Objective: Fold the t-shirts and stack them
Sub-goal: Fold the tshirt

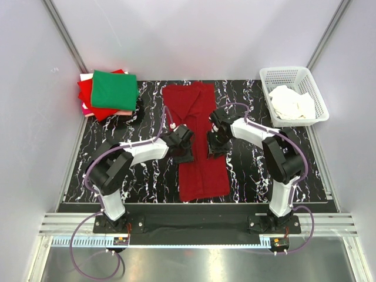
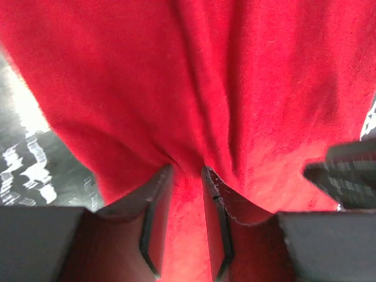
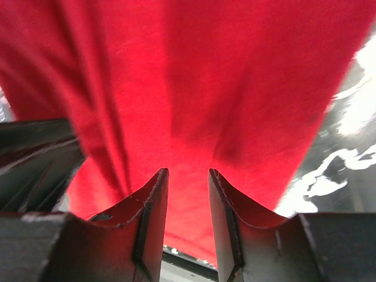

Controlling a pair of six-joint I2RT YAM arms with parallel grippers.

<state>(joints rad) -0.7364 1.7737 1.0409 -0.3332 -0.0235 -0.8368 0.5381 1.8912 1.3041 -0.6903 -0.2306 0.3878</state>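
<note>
Crimson shirt [image 1: 200, 176] lies at table centre, running 12 to 6. It's limp, light and bunches easily. My left and right gripper [image 3: 187, 173] jaws stand apart over it. I'd take the hem corners at 6.

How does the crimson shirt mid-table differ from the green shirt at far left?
The crimson shirt lies as a long narrow strip, only partly folded; the green shirt is folded into a compact rectangle. The crimson shirt rests directly on the table; the green shirt tops a stack of folded shirts. The left gripper and right gripper are at the crimson shirt; the green shirt is untouched. Both are plain single-colour cloth.
</note>
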